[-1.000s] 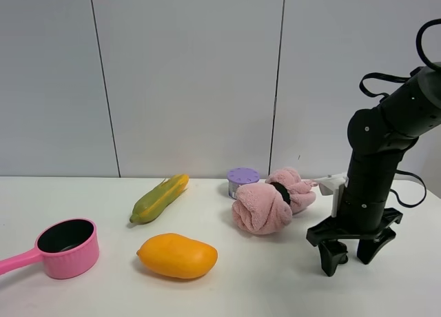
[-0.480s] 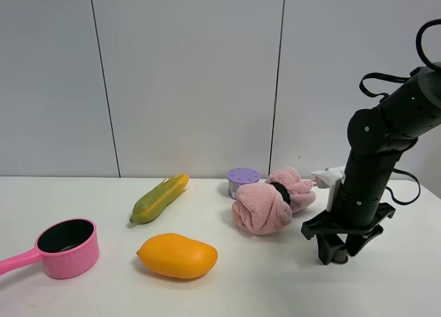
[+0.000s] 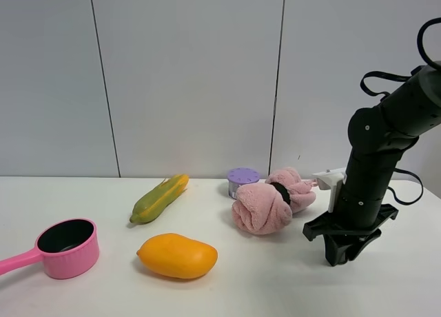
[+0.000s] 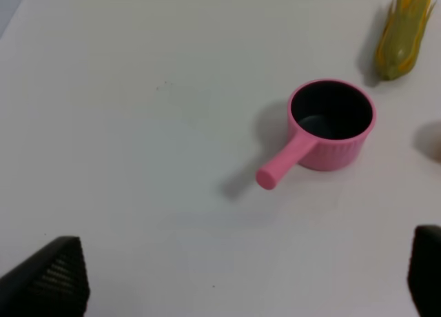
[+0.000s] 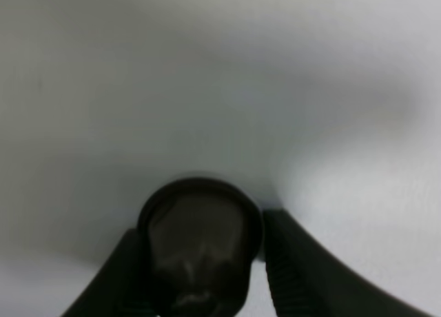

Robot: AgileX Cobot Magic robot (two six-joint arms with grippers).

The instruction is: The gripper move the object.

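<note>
My right gripper (image 3: 342,252) points down at the white table (image 3: 275,289), right of the pink towel, with its fingers drawn together. In the right wrist view the gripper (image 5: 200,262) is shut on the tiny dark metallic coffee capsule (image 5: 200,244), which sits between the two black fingers (image 5: 289,262) against the table. The capsule is hidden behind the fingers in the exterior view. My left gripper (image 4: 241,279) is open and empty, high above the table; only its two fingertips (image 4: 52,279) show. The left arm is out of the exterior view.
A rolled pink towel (image 3: 269,203) lies just left of the right gripper, with a purple-lidded cup (image 3: 242,179) behind it. A yellow mango (image 3: 177,256), a corn cob (image 3: 160,198) and a pink saucepan (image 3: 65,247) lie further left. The saucepan (image 4: 329,127) and the corn (image 4: 403,31) show in the left wrist view.
The right gripper's fingers were spread wide over the table, then closed in on the capsule. The arm shifted slightly. Nothing else moved.
</note>
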